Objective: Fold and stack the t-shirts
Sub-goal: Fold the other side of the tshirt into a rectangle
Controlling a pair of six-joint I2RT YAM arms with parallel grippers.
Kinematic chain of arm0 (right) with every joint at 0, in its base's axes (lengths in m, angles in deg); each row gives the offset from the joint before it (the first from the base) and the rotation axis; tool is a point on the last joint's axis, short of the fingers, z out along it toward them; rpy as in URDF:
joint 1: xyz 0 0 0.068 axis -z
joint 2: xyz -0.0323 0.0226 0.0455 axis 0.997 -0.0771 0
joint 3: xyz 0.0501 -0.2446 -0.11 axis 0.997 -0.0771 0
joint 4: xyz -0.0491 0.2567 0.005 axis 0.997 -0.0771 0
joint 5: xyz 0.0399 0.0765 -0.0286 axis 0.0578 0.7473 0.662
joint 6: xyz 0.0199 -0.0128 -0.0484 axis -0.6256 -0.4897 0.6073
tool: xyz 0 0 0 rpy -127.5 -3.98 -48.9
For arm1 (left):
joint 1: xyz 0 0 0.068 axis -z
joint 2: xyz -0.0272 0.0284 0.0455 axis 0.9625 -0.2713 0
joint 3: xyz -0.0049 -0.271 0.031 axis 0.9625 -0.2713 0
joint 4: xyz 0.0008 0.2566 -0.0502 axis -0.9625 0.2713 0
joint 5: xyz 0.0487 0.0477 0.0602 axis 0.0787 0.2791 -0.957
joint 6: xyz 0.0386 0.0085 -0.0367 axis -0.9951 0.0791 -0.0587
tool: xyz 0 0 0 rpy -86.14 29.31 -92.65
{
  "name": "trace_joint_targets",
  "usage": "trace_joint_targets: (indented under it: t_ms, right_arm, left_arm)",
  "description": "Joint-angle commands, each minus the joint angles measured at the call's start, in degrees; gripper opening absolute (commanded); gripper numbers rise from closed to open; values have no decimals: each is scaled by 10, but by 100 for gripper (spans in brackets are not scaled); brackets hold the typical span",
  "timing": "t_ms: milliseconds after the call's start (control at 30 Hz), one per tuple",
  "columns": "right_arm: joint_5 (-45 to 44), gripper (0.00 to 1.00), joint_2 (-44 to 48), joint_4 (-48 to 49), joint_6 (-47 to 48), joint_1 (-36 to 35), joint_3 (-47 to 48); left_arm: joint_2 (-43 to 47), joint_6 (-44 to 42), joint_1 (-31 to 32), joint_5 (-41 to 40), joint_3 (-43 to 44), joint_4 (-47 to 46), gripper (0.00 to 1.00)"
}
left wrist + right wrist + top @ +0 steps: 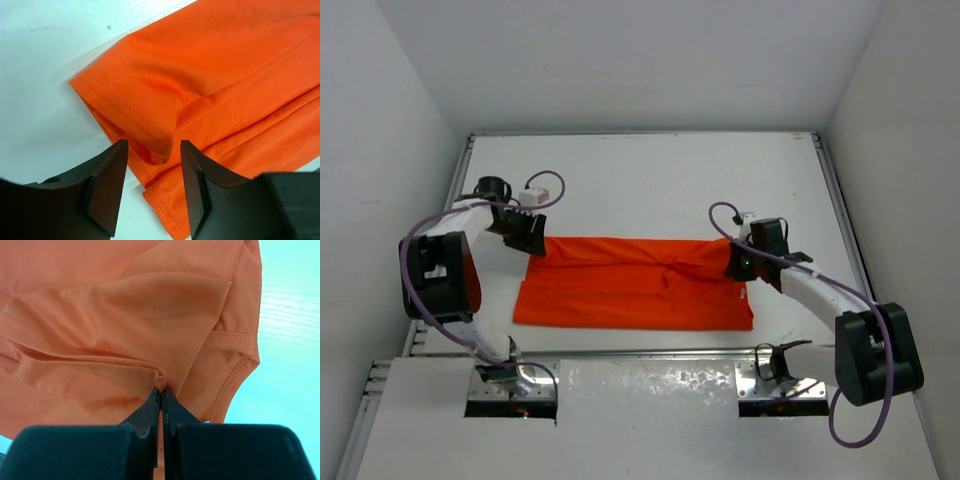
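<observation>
Orange hem fold is sitting between the jaws of the left gripper (153, 147). The jaws are standing part open, with a gap showing on both sides of the fold, so nothing is being held there. Right gripper (161, 392) is clamping fully closed on a thin ridge of the shirt (630, 295), with a sleeve hem lying loose at its 3 o'clock.

Outward from the grippers, the shirt is lying as a long band across the middle of the table (650, 180), running 9 to 3 o'clock. It is looking already doubled lengthwise. Left gripper is working the band's 10 o'clock corner and right gripper the 2 o'clock corner.

Risks, as judged from here:
- Layers at the left corner are sitting staggered. Jaws closing now are likely catching only the top hem, leaving lower layers dragging and the fold opening.
- The fold is reaching only shallowly into the left jaws, so it is risking slipping out on a lift.
- Right's bite is looking small on slick mesh cloth. Any hard pull toward 9 o'clock is risking tugging it free or bunching the band.
- Only one end is being gripped. If right is moving alone, the band is likely skewing and the crease going diagonal.
- The loose sleeve is likely flopping out of the next fold.
</observation>
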Motion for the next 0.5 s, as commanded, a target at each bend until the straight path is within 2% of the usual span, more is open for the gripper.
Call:
trace_joint_targets:
  t_ms: [0,167,333,400,467]
  right_arm:
    - [-2,0,-3,11,10,-1,23]
    - [-3,0,-3,11,12,-2,26]
    - [-4,0,-3,12,10,-1,24]
    - [-5,0,-3,12,10,-2,24]
    - [-4,0,-2,12,11,-2,25]
  left_arm:
    - [-7,4,18,-11,5,-15,44]
    - [-22,12,23,-5,4,-22,44]
    - [-38,15,29,-20,-6,-27,36]
    - [-44,14,29,-31,-8,-30,31]
    - [-41,14,29,-35,-6,-35,16]
